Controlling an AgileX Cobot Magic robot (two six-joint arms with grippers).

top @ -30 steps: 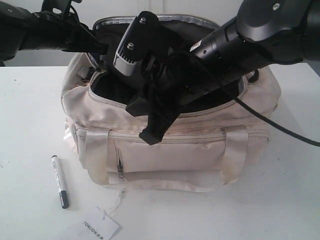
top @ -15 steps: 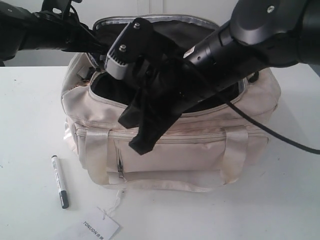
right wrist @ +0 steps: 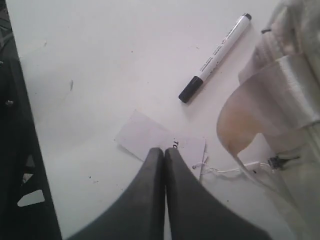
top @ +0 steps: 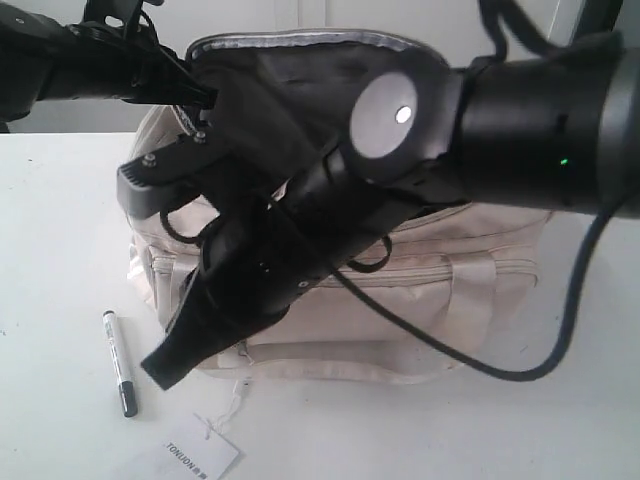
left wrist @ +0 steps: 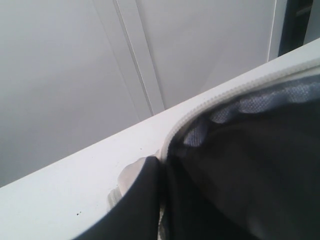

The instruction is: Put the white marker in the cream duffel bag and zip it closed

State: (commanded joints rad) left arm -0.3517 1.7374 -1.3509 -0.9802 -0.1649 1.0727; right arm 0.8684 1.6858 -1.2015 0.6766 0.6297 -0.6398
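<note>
Right wrist view: right tool [right wrist: 164, 150] closed, seemingly hovering near white marker [right wrist: 216, 54].

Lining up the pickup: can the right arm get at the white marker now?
Probably yes: the right gripper hangs near the white marker, which lies clear of the bag; its shut jaws must open first.

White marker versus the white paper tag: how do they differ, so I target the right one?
The slim white marker with dark cap is a round barrel; the flat white paper tag is a rectangular card printed TONLION. The marker lies loose, apart from the soft cream fabric duffel bag; a thin string runs from the tag to the bag. Both are white and lie flat on the white table.
</note>
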